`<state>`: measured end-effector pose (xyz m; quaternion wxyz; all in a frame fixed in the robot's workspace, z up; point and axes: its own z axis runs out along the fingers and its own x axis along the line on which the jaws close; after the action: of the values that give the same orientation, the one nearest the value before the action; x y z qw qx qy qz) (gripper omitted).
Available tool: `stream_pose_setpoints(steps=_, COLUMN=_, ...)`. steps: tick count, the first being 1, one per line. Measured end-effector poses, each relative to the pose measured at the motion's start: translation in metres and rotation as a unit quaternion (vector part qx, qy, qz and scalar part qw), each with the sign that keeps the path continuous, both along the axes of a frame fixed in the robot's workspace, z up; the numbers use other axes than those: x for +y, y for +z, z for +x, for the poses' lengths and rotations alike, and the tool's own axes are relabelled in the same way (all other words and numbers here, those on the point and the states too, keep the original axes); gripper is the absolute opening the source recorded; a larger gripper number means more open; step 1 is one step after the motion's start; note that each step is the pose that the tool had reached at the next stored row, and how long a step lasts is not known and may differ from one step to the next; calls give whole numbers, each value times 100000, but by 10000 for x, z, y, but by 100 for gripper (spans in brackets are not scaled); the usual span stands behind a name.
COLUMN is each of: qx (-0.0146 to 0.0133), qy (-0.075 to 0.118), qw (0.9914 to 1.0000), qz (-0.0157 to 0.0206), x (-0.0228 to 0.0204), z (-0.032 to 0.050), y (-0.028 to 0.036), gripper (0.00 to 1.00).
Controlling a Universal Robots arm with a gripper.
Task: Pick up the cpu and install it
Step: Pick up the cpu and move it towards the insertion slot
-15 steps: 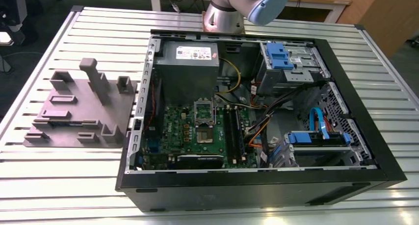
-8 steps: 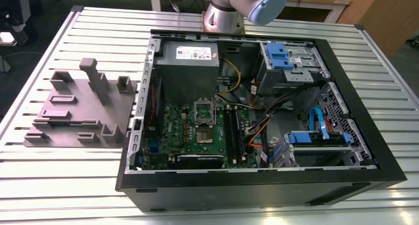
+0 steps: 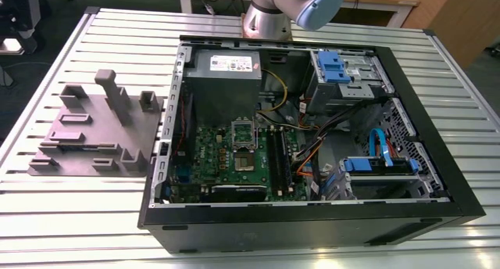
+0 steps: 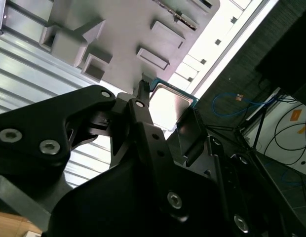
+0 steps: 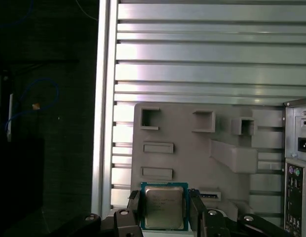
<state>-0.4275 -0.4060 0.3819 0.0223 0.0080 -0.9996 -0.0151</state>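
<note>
The cpu [image 5: 164, 207] is a small square chip with a silvery top and a green edge. It sits between the black fingers [image 5: 134, 208] of my gripper [image 5: 165, 200], which is shut on its two opposite sides. In the second wrist view the cpu [image 4: 169, 101] shows the same way, clamped in the gripper [image 4: 168, 109]. It hangs well above the grey moulded plate [image 5: 192, 148]. In the exterior view the silver-framed socket [image 3: 245, 161] lies on the green motherboard [image 3: 219, 157] inside the open computer case [image 3: 437, 163].
The grey moulded plate [image 3: 93, 128] with its raised blocks lies on the slatted metal table [image 3: 62, 222], at the exterior view's left of the case. Inside the case are a grey power supply [image 3: 222, 67], blue drive brackets [image 3: 332, 67] and cables [image 3: 312, 146]. The arm's base [image 3: 270, 17] stands behind the case.
</note>
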Motion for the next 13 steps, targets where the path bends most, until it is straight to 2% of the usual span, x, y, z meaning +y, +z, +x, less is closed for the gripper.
stream_pose_setpoints(steps=13, qx=-1, qy=-7, qw=100000, qz=2, x=0, z=57, y=0, gripper=47)
